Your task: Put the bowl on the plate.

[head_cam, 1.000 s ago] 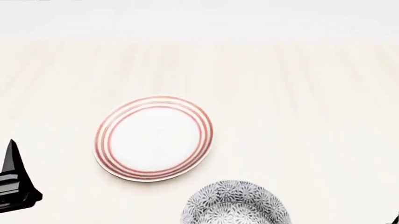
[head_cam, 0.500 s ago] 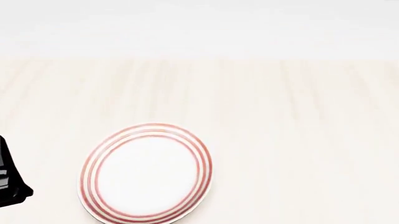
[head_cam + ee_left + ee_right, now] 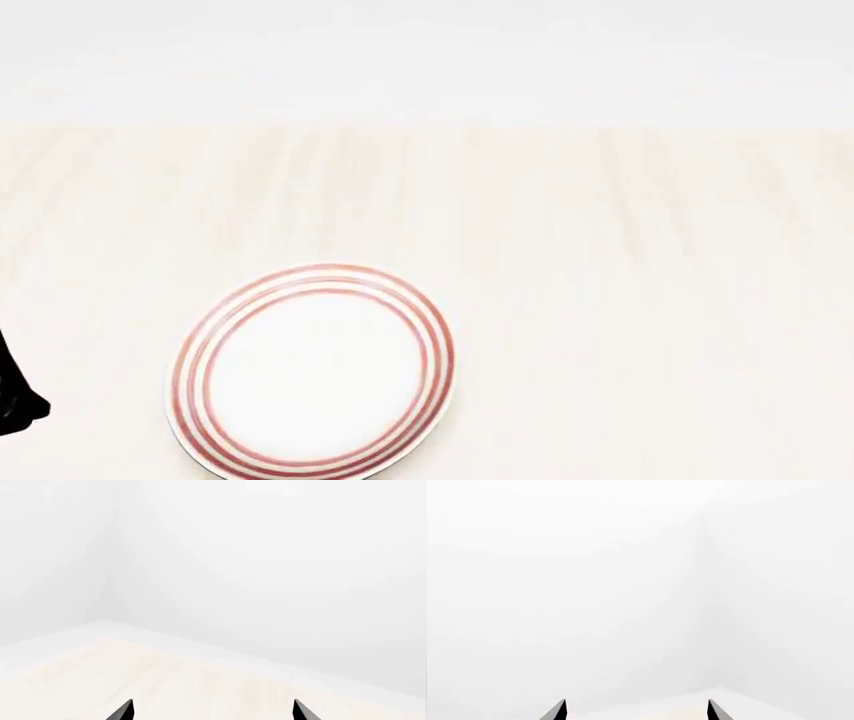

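Plate [image 3: 314, 372] is seen flat on the pale bench [image 3: 601, 260], low in the head view. Left pincer [image 3: 212, 711] and right pincer [image 3: 636, 711] are spread, nothing held.

surface [image 3: 601, 300]: pale cream wood grain with faint lengthwise streaks, fills most of the head view | far edge: blurs into a whitish band | walls [image 3: 267, 555]: plain white, meeting in a soft corner | light: even, diffuse, washed out, barely any shadow

Head down on table [image 3: 641, 300]; wrists level, wallward.
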{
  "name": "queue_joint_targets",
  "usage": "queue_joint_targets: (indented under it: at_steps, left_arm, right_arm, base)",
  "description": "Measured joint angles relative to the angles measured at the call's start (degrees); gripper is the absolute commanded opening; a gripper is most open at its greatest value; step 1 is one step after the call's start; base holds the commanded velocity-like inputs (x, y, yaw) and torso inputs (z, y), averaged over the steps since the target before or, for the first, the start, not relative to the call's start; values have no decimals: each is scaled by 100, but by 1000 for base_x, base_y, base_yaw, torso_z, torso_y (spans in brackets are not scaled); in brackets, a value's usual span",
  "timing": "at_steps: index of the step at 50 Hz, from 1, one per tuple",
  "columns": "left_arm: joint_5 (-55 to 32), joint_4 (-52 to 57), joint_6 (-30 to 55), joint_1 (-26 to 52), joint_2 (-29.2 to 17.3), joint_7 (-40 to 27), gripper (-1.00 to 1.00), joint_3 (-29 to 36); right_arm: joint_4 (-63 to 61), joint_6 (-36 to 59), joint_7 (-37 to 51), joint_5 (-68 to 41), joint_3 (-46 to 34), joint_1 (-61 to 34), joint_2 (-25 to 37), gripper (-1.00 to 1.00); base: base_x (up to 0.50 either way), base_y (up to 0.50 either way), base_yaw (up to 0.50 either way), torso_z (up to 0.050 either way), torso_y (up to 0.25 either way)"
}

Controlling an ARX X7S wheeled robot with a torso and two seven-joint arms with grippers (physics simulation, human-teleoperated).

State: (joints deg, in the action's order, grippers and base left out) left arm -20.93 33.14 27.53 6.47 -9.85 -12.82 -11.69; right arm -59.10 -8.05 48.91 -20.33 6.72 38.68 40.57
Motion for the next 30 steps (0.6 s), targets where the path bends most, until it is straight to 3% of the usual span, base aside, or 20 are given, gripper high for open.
queue_joint_targets:
  at_steps: [6,14,18,24,30]
  left_arm:
    - [-96,49,21,-30,10,-37,100,-36]
    - [-194,76,-6,-47,56,-96,100,-51]
    - [-226,78,-35,-53,77,-126,100,-53]
    - [-265,75,-72,-59,91,-165,100,-47]
    - [-318,86,-73,-62,77,-201,100,-56]
  right_arm:
    - [-43,-762,1496,-585,-936,115,2235,100]
    - [-68,-1217,2046,-1710,-1357,-92,3728,100]
    - [-79,-579,1403,-2838,-676,112,3394,100]
    - [-51,938,239,-4405,1499,295,2475,100]
    - [67,1868,-396,-5447,2968,322,2114,100]
  base:
    - [0,0,0,0,0]
    - [0,0,0,0,0]
    - [0,0,0,0,0]
    - [0,0,0,0,0]
    - [0,0,0,0,0]
